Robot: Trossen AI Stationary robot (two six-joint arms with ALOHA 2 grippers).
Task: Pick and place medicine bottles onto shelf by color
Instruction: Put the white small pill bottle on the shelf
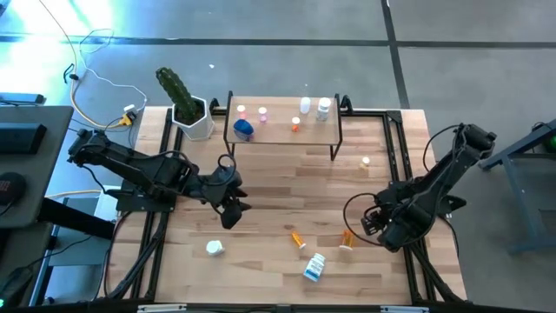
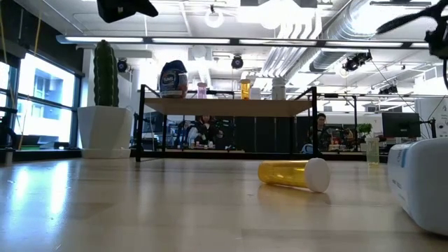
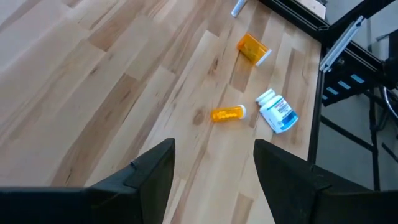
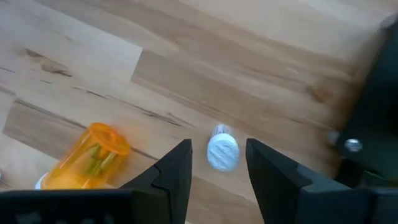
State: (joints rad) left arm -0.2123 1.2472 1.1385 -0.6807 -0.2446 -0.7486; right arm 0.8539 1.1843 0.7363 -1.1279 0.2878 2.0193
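Observation:
The shelf (image 1: 282, 130) stands at the table's far middle and carries a blue bottle (image 1: 243, 129), pinkish vials (image 1: 241, 110), an orange one (image 1: 296, 126) and white ones (image 1: 324, 109). On their sides on the table lie an orange vial (image 1: 298, 238), an orange bottle (image 1: 347, 239), a white bottle with a blue label (image 1: 314, 267) and a white bottle (image 1: 215, 249). My left gripper (image 1: 233, 211) hangs open above the table's left middle, holding nothing. My right gripper (image 4: 217, 144) is open over a small white-capped vial (image 4: 222, 151), beside the orange bottle (image 4: 93, 155).
A white hexagonal pot with a cactus (image 1: 187, 109) stands left of the shelf. A small white item (image 1: 366, 162) sits right of the shelf's leg. Black rails (image 1: 401, 156) run along the table's sides. Bare wood lies between the shelf and the near bottles.

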